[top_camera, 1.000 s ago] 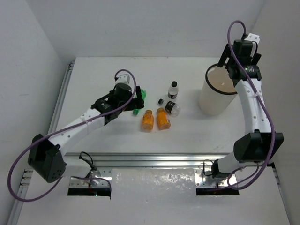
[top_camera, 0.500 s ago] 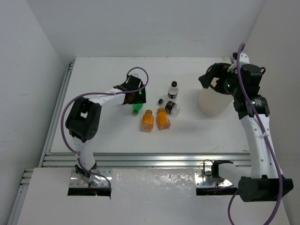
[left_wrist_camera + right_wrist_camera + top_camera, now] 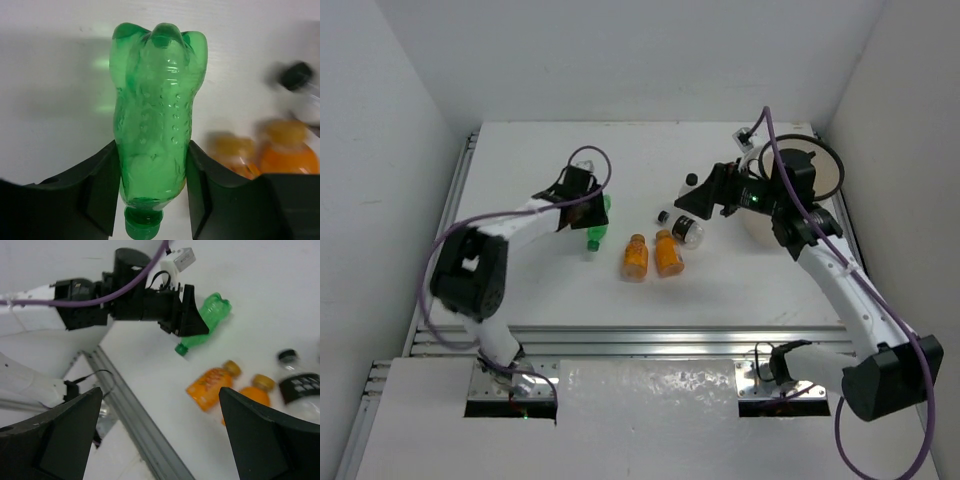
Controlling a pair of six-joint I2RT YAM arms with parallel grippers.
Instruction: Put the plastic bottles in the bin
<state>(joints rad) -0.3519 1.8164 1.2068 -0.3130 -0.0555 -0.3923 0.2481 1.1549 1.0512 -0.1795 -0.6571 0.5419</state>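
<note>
Nearest, an orange bottle (image 3: 635, 256) and a second orange bottle (image 3: 669, 253) are laid side by side on the tabletop (image 3: 540, 290), well left of the bin (image 3: 820, 165). Just beyond them, a clear black-capped bottle (image 3: 684, 230) is laid on its side. Farther left of the bin, the green bottle (image 3: 155, 100) is clamped between the fingers of the left claw (image 3: 152, 165). The right claw (image 3: 698, 200) is held wide open and empty, just left of the bin.

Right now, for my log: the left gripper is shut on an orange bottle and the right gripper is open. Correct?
No. The left gripper is shut on the green bottle, not an orange one, per the left wrist view. The right gripper is open.
</note>
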